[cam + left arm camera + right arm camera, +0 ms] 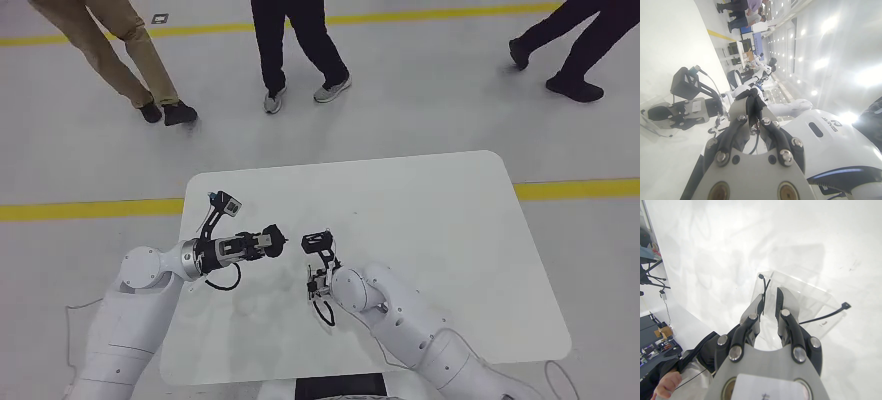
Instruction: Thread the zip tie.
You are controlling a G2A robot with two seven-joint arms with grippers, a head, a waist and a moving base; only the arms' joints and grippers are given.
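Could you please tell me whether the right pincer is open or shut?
Open: the right pincer has its fingers standing apart, a plain gap between them, at the clear box.

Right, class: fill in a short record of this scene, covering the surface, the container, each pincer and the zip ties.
surface: white table
container: clear box, standing on the table
right pincer: open, pointing into the box
left pincer: shut, raised above the table, close to the right pincer
first zip tie: inside the box, alongside one right pincer finger
second zip tie: leaning over the box's edge, head outside
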